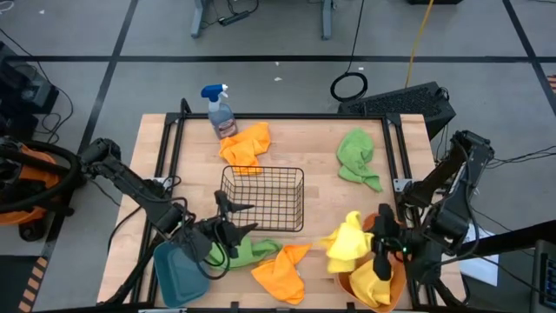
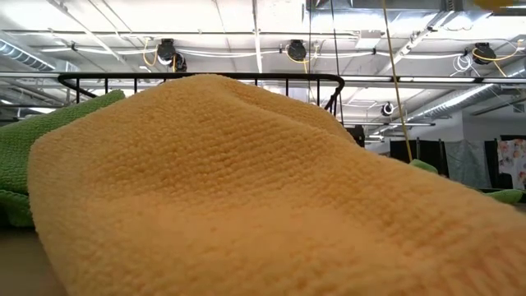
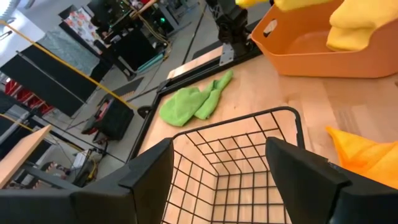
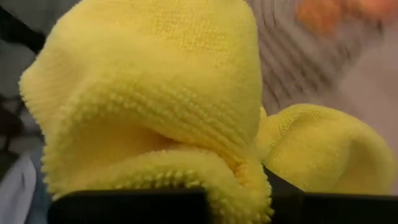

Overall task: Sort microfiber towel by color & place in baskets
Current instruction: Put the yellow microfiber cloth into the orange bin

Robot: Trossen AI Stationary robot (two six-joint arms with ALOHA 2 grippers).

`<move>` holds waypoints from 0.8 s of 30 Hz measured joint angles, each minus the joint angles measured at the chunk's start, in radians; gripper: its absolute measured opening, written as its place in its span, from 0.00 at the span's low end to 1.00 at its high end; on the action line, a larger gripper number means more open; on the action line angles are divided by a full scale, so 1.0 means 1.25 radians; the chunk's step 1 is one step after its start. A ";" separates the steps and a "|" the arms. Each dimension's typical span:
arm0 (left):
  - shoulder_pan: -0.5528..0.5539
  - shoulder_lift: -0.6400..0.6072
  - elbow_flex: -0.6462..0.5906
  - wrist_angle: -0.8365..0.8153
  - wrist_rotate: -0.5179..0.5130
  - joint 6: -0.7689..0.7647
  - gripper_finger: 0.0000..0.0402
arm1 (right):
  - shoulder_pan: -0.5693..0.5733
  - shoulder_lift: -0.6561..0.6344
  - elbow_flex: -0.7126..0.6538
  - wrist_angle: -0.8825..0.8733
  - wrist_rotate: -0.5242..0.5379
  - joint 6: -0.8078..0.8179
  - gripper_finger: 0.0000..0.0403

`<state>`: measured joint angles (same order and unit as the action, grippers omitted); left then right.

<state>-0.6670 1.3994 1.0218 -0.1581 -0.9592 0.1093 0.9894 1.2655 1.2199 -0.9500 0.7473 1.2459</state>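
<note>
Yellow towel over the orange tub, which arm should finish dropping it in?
Right. Its hand is over the orange tub, gripping the yellow towel; the left hand is open, by the wire basket.

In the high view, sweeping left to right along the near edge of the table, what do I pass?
Teal tub → left gripper → green towel → orange towel → yellow towel, held by the right gripper over the orange tub.

Left end effector partly open; right end effector pointing down.
</note>
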 joint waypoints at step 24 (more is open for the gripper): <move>0.000 0.000 0.000 0.011 0.013 -0.001 0.65 | 0.001 0.013 -0.179 -0.184 -0.606 0.548 0.19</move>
<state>-0.6670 1.3998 1.0218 -0.1442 -0.9425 0.1080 0.9901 1.2816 0.9959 -1.1804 -0.0103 1.9308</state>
